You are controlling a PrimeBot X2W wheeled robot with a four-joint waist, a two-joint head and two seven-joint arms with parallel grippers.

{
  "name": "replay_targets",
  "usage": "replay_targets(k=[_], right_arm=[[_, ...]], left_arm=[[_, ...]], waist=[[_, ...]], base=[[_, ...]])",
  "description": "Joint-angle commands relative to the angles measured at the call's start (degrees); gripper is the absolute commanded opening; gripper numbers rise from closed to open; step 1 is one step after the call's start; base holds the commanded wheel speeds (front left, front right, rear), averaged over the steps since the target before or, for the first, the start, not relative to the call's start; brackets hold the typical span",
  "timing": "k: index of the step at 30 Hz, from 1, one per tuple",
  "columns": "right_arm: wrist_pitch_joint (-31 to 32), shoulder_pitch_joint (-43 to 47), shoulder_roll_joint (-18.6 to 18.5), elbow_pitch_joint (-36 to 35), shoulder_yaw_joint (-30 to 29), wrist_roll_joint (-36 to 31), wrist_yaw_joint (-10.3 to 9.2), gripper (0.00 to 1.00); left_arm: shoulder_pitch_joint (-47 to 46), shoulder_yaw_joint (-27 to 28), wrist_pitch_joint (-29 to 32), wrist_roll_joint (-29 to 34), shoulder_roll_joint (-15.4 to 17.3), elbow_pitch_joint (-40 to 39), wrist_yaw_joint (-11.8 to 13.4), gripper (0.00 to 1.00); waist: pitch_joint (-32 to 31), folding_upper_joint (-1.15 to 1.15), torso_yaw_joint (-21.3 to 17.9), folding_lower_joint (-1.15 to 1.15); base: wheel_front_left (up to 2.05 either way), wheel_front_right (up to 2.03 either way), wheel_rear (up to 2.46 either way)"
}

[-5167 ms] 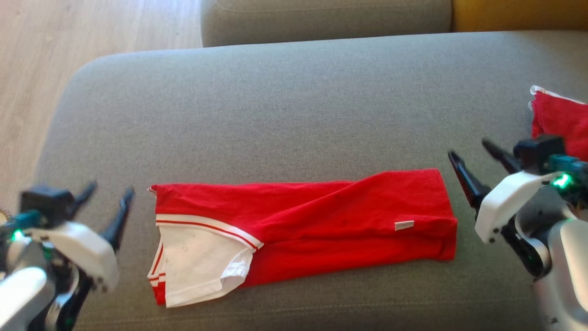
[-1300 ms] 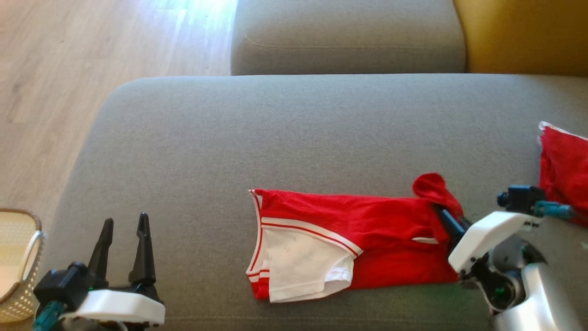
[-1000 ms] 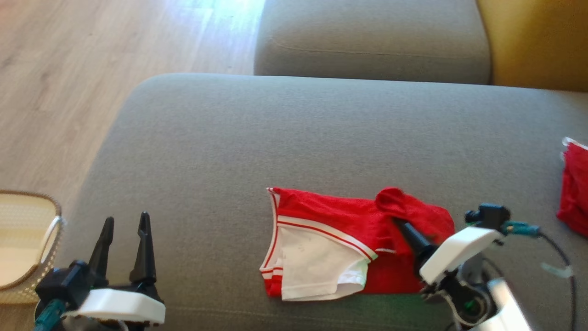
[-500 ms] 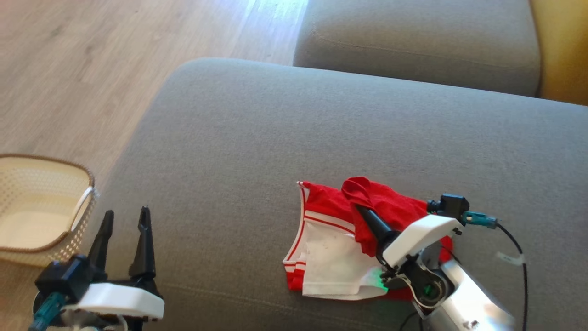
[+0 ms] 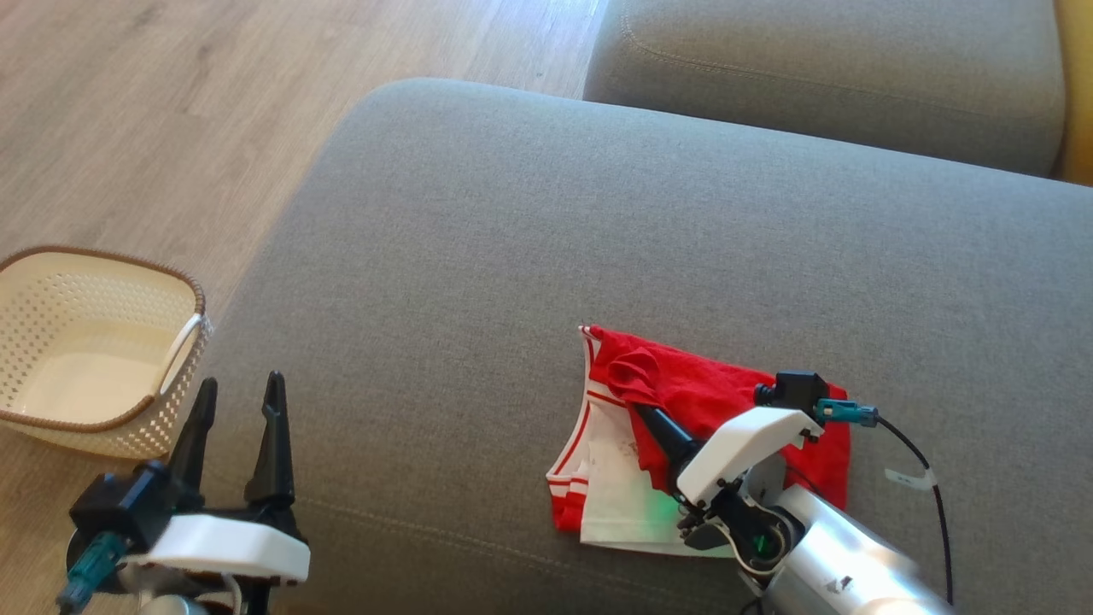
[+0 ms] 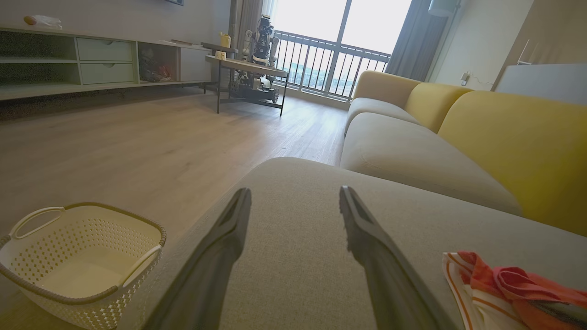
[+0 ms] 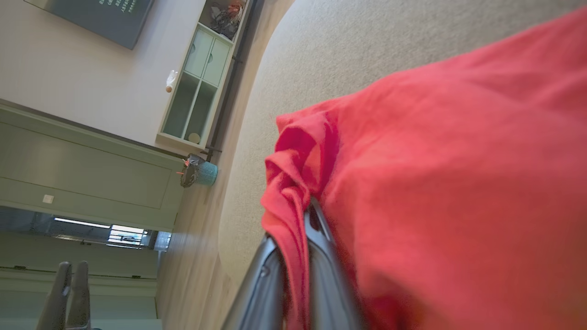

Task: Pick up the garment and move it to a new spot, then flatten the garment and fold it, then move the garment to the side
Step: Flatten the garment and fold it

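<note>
The garment (image 5: 713,386), red with a white panel and white stripes, lies bunched in half on the grey sofa seat (image 5: 529,222). My right gripper (image 5: 642,412) is shut on a fold of its red cloth, holding that end over the left part of the garment. In the right wrist view the red garment (image 7: 435,160) drapes over and between the shut fingers (image 7: 321,238). My left gripper (image 5: 241,386) hangs open and empty over the seat's front left corner, well left of the garment. In the left wrist view that gripper (image 6: 293,195) stands open, with the garment (image 6: 504,284) at the lower right.
A cream perforated basket (image 5: 94,342) stands on the wooden floor (image 5: 171,128) left of the sofa. A second grey cushion (image 5: 820,68) lies beyond the seat, and yellow backrests (image 6: 504,137) line the sofa's far side. A low table (image 6: 247,68) stands across the room.
My right gripper has carried the garment's right end leftward over the rest, doubling it up. The camera has swung left, bringing the basket into view. The left gripper stays open.
</note>
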Motion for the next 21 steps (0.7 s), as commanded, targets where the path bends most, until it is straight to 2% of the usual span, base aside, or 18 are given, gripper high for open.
replay_targets(k=[1,2,3,14,21], right_arm=[[-1.3,-2.6,0.4,-0.6,1.5,0.8,-0.01,0.15],[-2.0,-3.0,0.4,0.1,2.7,1.7,-0.01,0.96],[-2.3,-3.4,0.4,0.5,3.7,2.8,-0.01,1.00],[-5.5,-7.4,0.4,0.0,15.0,12.4,-0.01,1.00],[-8.6,-13.7,0.4,6.3,18.8,11.2,-0.01,1.00]], left_arm=[[-2.9,1.6,-0.7,-0.2,0.5,-1.5,-0.3,1.00],[-2.9,1.6,-0.7,-0.2,0.5,-1.5,-0.3,1.00],[-2.9,1.6,-0.7,-0.2,0.5,-1.5,-0.3,1.00],[-1.8,2.0,-0.7,-0.2,0.3,-1.2,-0.2,1.00],[-0.7,2.4,-0.7,-0.1,0.2,-2.0,0.1,1.00]], waist=[[0.0,0.00,0.0,0.00],[0.0,0.00,0.0,0.00],[0.0,0.00,0.0,0.00],[-2.0,0.00,-2.4,0.00],[-3.8,0.00,-5.9,0.00]], base=[[0.00,0.00,0.00],[0.00,0.00,0.00],[0.00,0.00,0.00],[0.00,0.00,0.00],[0.00,0.00,0.00]])
